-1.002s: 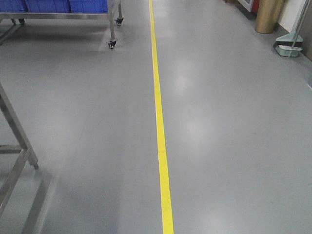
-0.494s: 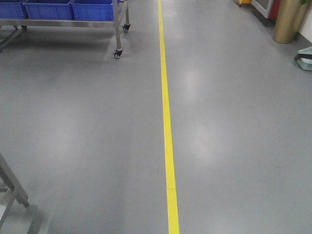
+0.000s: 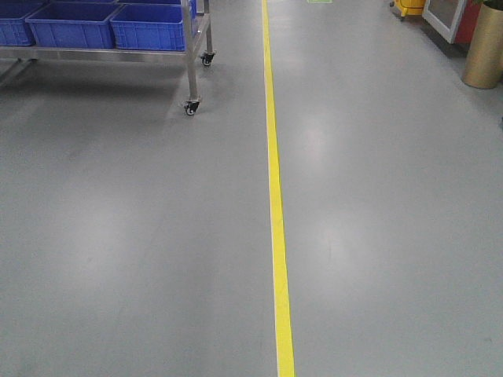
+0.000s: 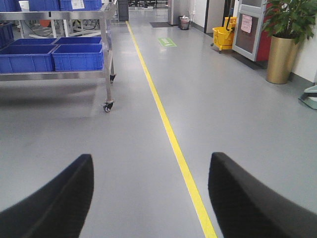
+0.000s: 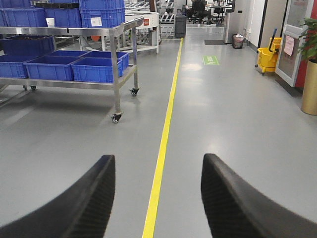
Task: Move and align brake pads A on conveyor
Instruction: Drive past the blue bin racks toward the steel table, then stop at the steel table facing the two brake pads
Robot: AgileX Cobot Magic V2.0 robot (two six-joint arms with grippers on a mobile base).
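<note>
The brake pads A and the conveyor are out of view in every frame. My left gripper (image 4: 151, 161) is open, its two black fingers (image 4: 59, 198) spread wide with only grey floor between them. In the right wrist view my right gripper (image 5: 157, 161) is open too, black ribbed fingers (image 5: 233, 198) apart and holding nothing. Both look forward along a factory aisle.
A yellow floor line (image 3: 275, 204) runs straight ahead. At the left stands a wheeled steel rack (image 3: 192, 71) with blue bins (image 3: 149, 27). To the right are a gold planter (image 3: 483, 51), a yellow mop bucket (image 4: 224, 37) and a door (image 5: 287, 49).
The front view has advanced and swung: the rack with blue bins is nearer, the steel frame at the lower left has left the view, and the planter has shifted right.
</note>
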